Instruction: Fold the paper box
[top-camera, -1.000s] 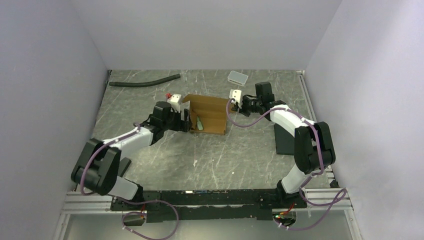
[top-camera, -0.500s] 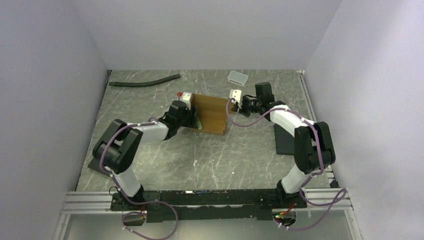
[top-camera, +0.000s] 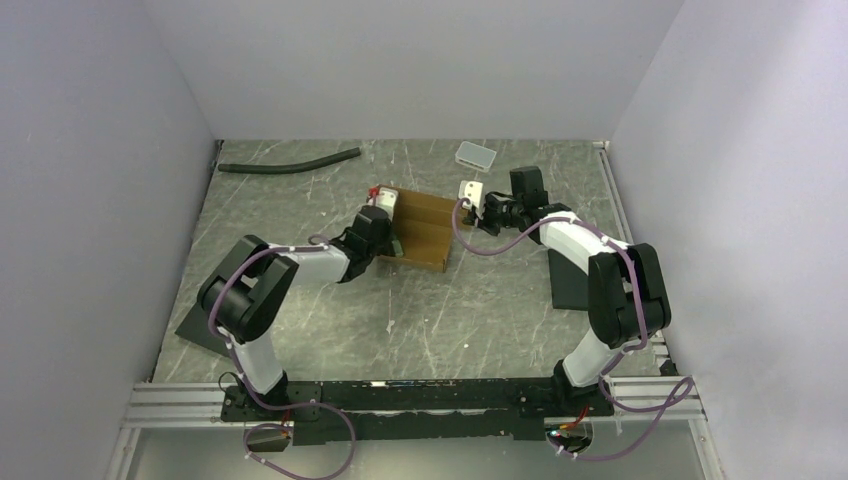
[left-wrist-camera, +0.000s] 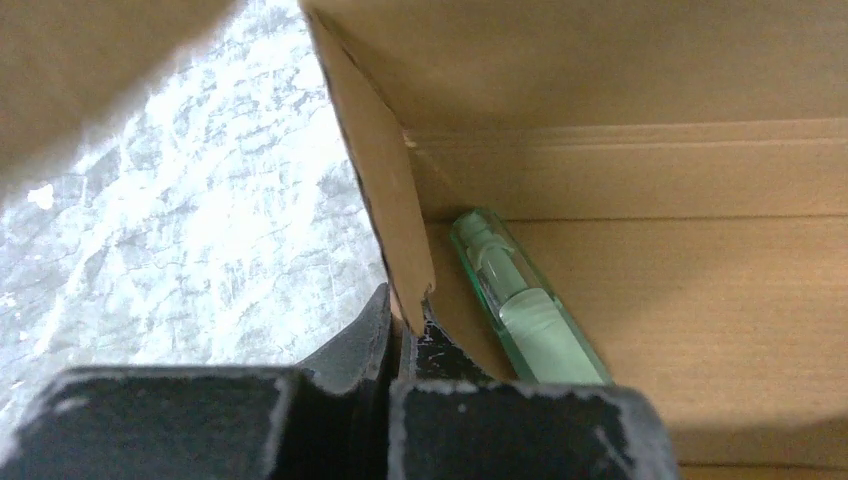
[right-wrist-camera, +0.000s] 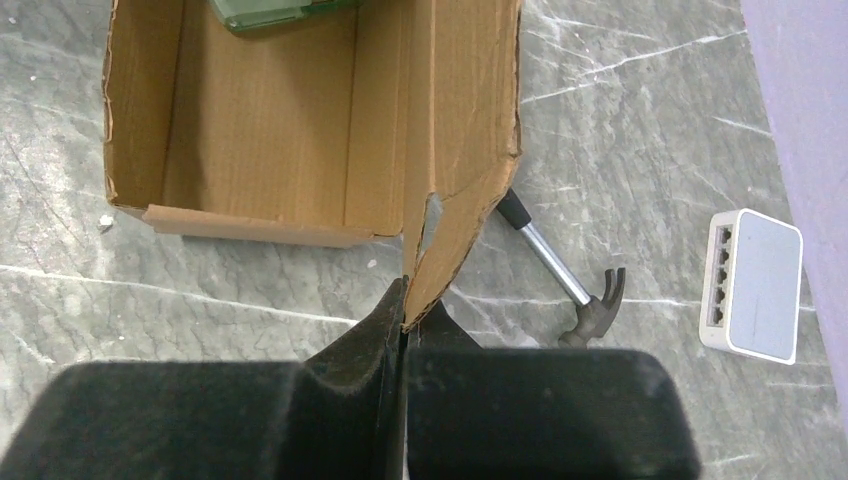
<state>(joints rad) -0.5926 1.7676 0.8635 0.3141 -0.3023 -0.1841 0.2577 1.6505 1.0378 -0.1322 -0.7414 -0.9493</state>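
The paper box (top-camera: 425, 228) sits mid-worktop (top-camera: 450, 310) between the arms. The left hand (left-wrist-camera: 405, 318) is pinched on one end flap, the right hand (right-wrist-camera: 405, 305) on the opposite, ragged corner. I reckon pulling apart could tear it there.

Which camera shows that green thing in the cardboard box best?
The left wrist view: the green thing lies close up inside the box. The right wrist view catches only its end at the edge; the top view, a tiny speck.

No legible text or markings.
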